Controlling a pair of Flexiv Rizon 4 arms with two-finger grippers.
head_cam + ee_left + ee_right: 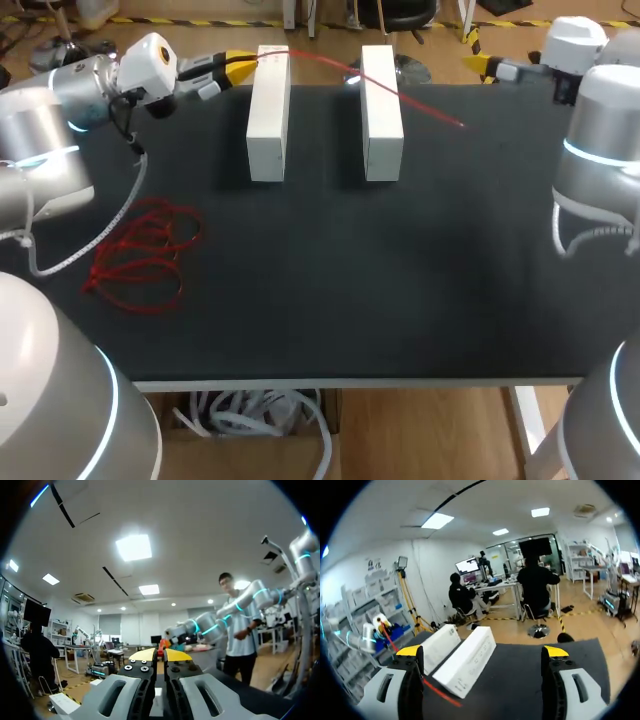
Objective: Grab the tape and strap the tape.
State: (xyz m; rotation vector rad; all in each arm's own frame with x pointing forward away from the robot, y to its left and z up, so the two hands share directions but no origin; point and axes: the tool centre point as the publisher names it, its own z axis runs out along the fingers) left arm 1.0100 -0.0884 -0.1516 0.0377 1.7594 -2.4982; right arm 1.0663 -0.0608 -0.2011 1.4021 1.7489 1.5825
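Observation:
A thin red tape runs from my left gripper across the tops of two upright white blocks, one on the left and one on the right. Its free end hangs in the air above the black table past the right block. The rest of the tape sits in a loose pile at the table's left. My left gripper is shut on the tape's end, just left of the left block. My right gripper hovers open at the back right, holding nothing. In the right wrist view this gripper faces both blocks, with the tape by one finger.
A white cable hangs from my left arm down to the table beside the red pile. The black table top stretches from the blocks to the front edge.

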